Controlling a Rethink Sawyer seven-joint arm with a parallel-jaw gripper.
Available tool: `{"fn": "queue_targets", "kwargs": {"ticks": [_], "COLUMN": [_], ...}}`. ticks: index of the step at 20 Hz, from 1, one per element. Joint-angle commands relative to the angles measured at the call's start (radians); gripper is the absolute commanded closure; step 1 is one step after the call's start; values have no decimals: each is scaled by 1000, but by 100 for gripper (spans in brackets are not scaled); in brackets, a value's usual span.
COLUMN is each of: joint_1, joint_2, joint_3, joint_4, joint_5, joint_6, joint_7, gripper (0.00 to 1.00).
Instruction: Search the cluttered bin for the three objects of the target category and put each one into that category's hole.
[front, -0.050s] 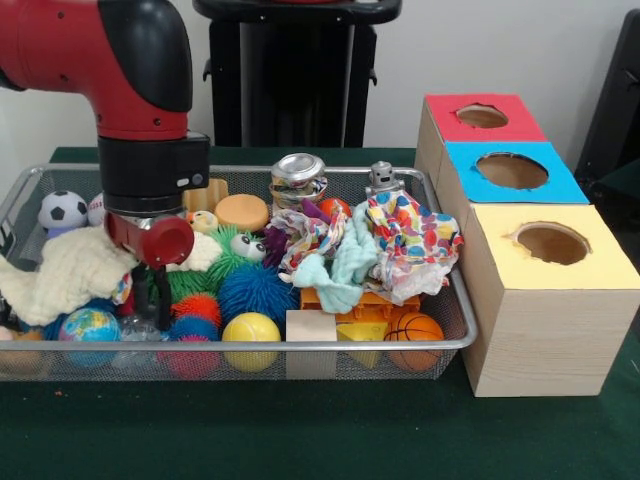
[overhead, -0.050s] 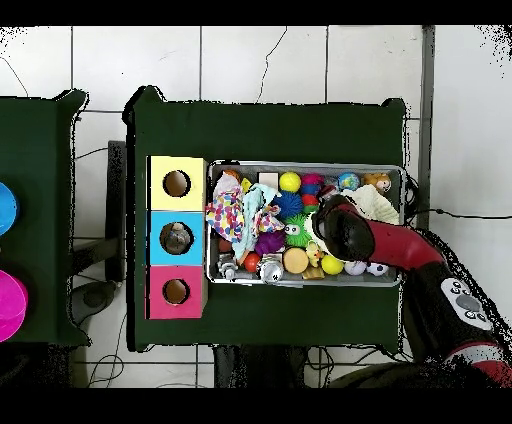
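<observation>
My tool (front, -0.050s: 152, 285) hangs low inside the wire bin (front, -0.050s: 455, 335), at its end away from the three boxes (front, -0.050s: 545, 290), among spiky balls beside the cream cloth (front, -0.050s: 65, 275); I cannot tell how wide it stands. A yellow ball (front, -0.050s: 250, 330) lies nearby

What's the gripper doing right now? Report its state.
Gripper: down in the wire bin among the balls; open.
</observation>
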Motion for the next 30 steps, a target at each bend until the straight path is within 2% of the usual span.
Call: {"fn": "queue_targets", "kwargs": {"ticks": [1,4,10,15,19,23,26,30], "joint_1": [-39,-42,-80,-105,-92,-99,-87,-63], "joint_2": [20,22,11,65,60,92,109,116], "joint_3": [98,91,131,157,129,101,36,-36], "joint_4": [-12,-11,-38,-75,-77,-112,-80,-58], "joint_5": [-69,-83,-87,-86,-102,-123,-147,-155], "joint_6": [11,-12,46,70,47,53,-19,-59], "joint_7": [-105,-83,-132,-152,-134,-145,-77,-15], "gripper": [0,0,0,0,0,0,0,0]}}
